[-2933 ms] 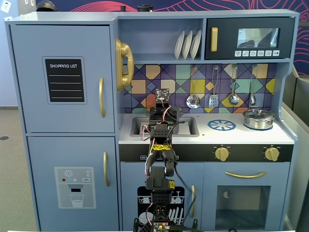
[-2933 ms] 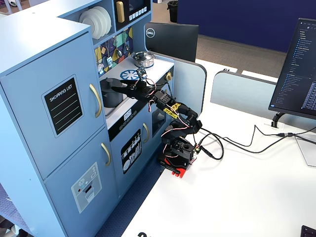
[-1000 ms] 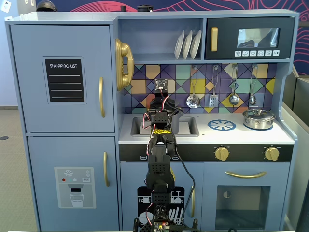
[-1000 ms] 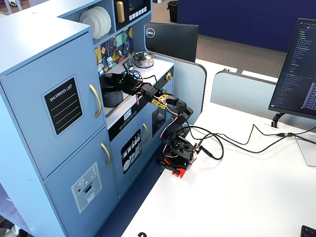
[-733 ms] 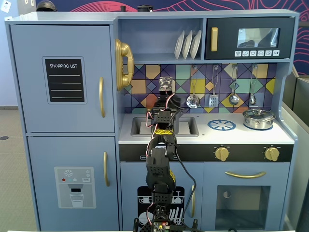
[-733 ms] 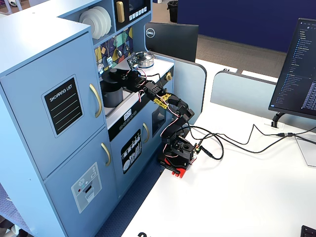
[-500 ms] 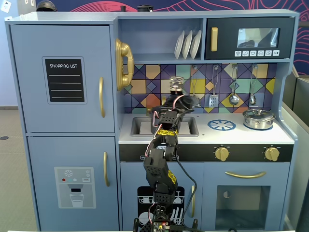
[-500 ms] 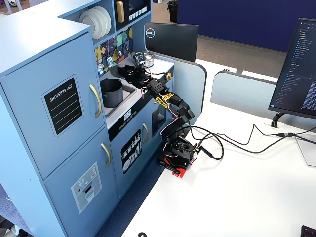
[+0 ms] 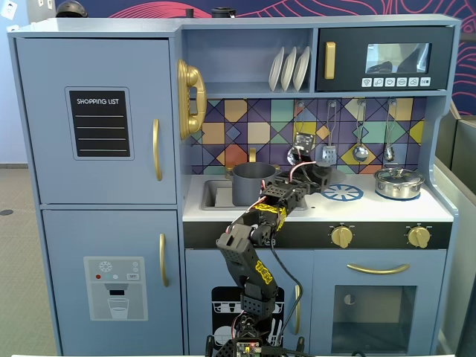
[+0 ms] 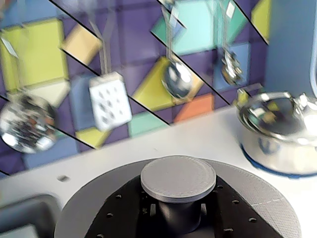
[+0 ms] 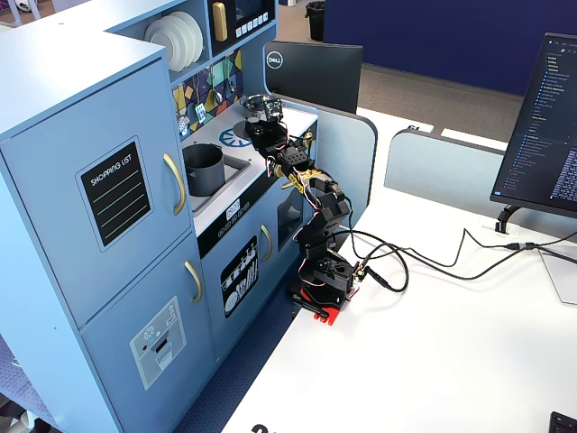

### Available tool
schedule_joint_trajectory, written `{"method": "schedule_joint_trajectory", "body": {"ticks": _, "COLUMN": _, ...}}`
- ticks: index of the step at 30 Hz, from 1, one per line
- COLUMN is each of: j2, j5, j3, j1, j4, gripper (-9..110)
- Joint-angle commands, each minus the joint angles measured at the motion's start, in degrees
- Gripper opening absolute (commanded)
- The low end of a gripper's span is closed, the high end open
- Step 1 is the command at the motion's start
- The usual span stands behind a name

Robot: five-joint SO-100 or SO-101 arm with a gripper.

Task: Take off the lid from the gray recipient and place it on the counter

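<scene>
In a fixed view you see the gray pot (image 9: 253,184) on the left, open on top, standing by the sink (image 9: 215,195). Just right of it your gripper (image 9: 316,172) is over the white counter (image 9: 372,207), near the blue burner ring (image 9: 342,193). In the wrist view the gripper holds the gray lid (image 10: 178,179) by its knob. On the far right sits the shiny pot (image 10: 280,130).

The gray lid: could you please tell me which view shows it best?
The wrist view: the lid and its knob fill the lower frame. In both fixed views the arm hides it; only the open gray pot shows.
</scene>
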Motion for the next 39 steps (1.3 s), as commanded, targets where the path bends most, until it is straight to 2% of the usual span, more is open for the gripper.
{"method": "schedule_joint_trajectory", "body": {"ticks": 1, "j2": -3.9, "j5": -0.8, "j3": -0.8, "j1": 2.1, "j4": -5.7, "gripper": 0}}
{"method": "schedule_joint_trajectory", "body": {"ticks": 14, "j2": -15.3, "j5": -2.4, "j3": 0.3, "j1": 2.1, "j4": -14.2, "gripper": 0}}
{"method": "schedule_joint_trajectory", "body": {"ticks": 22, "j2": -17.8, "j5": -3.1, "j3": 1.8, "j1": 2.6, "j4": -15.4, "gripper": 0}}
{"method": "schedule_joint_trajectory", "body": {"ticks": 23, "j2": -17.8, "j5": -3.0, "j3": 1.8, "j1": 2.6, "j4": -15.4, "gripper": 1}}
{"method": "schedule_joint_trajectory", "body": {"ticks": 26, "j2": -17.1, "j5": -4.6, "j3": 2.1, "j1": 3.3, "j4": -15.3, "gripper": 20}}
{"method": "schedule_joint_trajectory", "body": {"ticks": 28, "j2": -16.8, "j5": -6.2, "j3": 2.3, "j1": 3.4, "j4": -15.3, "gripper": 26}}
{"method": "schedule_joint_trajectory", "body": {"ticks": 34, "j2": -14.6, "j5": -5.2, "j3": 2.3, "j1": 4.1, "j4": -14.9, "gripper": 34}}
{"method": "schedule_joint_trajectory", "body": {"ticks": 39, "j2": -11.0, "j5": -3.6, "j3": 2.3, "j1": 4.4, "j4": -13.4, "gripper": 36}}
